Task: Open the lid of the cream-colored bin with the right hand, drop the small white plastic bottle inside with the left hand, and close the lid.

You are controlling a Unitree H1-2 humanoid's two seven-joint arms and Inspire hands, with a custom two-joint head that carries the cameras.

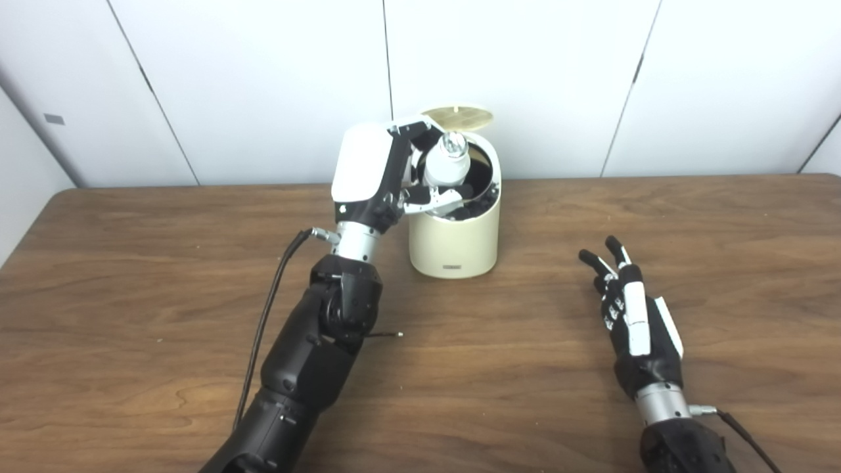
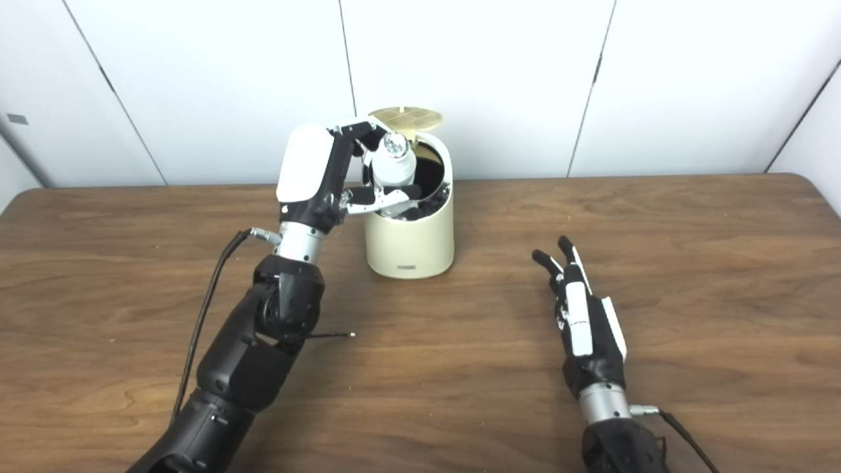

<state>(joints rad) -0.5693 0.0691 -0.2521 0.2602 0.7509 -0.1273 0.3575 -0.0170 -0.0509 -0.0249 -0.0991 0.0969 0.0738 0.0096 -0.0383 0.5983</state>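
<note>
The cream-colored bin (image 1: 453,240) stands at the back middle of the table, its round lid (image 1: 458,117) tipped up at the rear and its dark inside showing. Right over the bin's mouth my left hand (image 1: 387,174) is shut on the small white plastic bottle (image 1: 447,164), which points its silvery end toward the camera. The bottle sits at rim height, partly inside the opening. My right hand (image 1: 634,318) hovers open above the table to the right of the bin, fingers stretched forward and holding nothing.
The wooden table (image 1: 493,368) runs to a white panelled wall behind the bin. A black cable (image 1: 266,322) hangs along my left forearm. A thin dark rod (image 1: 384,335) juts from that arm just above the tabletop.
</note>
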